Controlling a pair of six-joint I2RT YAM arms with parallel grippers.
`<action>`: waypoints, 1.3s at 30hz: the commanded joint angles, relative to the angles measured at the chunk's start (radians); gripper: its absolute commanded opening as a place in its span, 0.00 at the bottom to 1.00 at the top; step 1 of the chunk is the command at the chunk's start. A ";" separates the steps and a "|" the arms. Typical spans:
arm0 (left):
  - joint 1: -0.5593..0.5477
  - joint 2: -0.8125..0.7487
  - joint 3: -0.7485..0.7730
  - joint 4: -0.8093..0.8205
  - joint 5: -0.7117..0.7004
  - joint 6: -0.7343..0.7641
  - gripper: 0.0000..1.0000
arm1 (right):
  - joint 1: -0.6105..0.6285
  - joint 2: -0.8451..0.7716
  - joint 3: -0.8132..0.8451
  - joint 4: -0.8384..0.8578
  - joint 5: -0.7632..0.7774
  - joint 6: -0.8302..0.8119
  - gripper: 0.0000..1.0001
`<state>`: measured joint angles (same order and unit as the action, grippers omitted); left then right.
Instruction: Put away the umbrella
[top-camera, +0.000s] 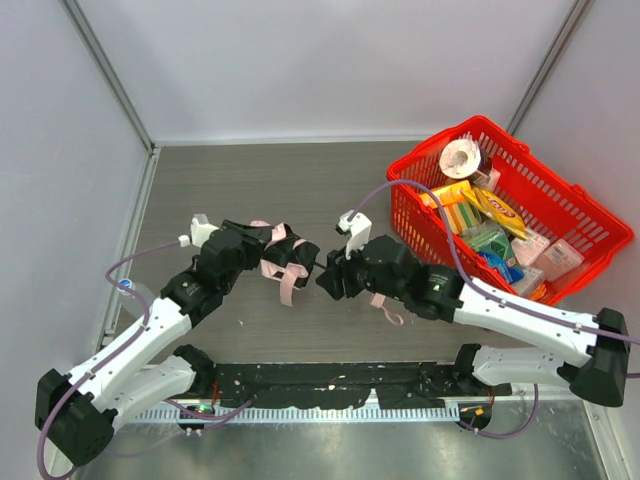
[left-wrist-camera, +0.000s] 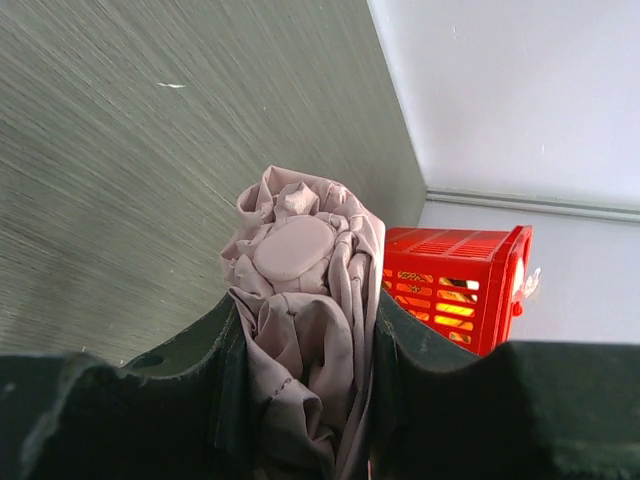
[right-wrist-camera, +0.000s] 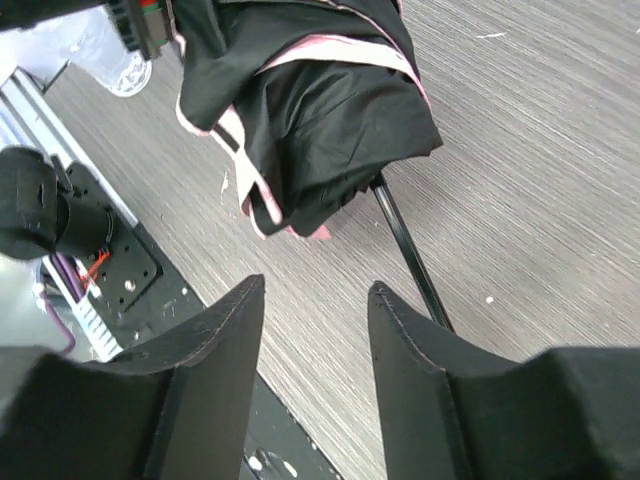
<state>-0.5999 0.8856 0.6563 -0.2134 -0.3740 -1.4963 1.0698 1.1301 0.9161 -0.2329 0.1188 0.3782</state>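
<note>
Umbrella (top-camera: 285, 257) is mid-counter (top-camera: 250, 190), held off the surface between the two arms and well apart from the red basket (top-camera: 545, 195) at the right.

Left pincer (left-wrist-camera: 305, 310) is clamped on the bunched pale pink fabric. In the left wrist view both fingers press into the bundle, with the round end cap poking out ahead of them.

Right pincer (right-wrist-camera: 315, 290) faces the other end with its jaws apart. Bare counter shows through the gap and nothing sits between the fingers. Shaft (right-wrist-camera: 405, 245) runs out of the black-lined canopy and passes behind the right-hand finger, so contact there cannot be told. The handle is visible just below the right pincer in the top external view. A pink strap (top-camera: 287, 285) dangles under the canopy.

Step in hand, as I judge it: compacting the umbrella. The canopy is gathered but loose and a length of shaft is exposed, so it is not ready to stow.

The next move likely calls for the right pincer to line up on the shaft or handle end and close. It then pushes along the shaft axis toward the left pincer, which keeps a firm hold. The thin shaft is an easy miss and off-axis force could bend it. The basket is already crowded with packets, so stowing there would need a compact bundle.
</note>
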 joint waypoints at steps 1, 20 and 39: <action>0.003 -0.004 0.029 0.085 0.021 0.053 0.00 | 0.002 -0.073 0.085 -0.120 -0.036 -0.096 0.57; 0.002 -0.023 -0.049 0.161 0.204 0.177 0.00 | -0.171 0.378 0.394 -0.063 -0.441 -0.249 0.84; 0.003 0.003 -0.026 0.252 0.300 0.131 0.00 | -0.197 0.456 0.242 0.173 -0.537 -0.138 0.84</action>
<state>-0.5972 0.9070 0.5949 -0.1303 -0.1333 -1.3239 0.8886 1.5829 1.1835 -0.1535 -0.3573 0.1974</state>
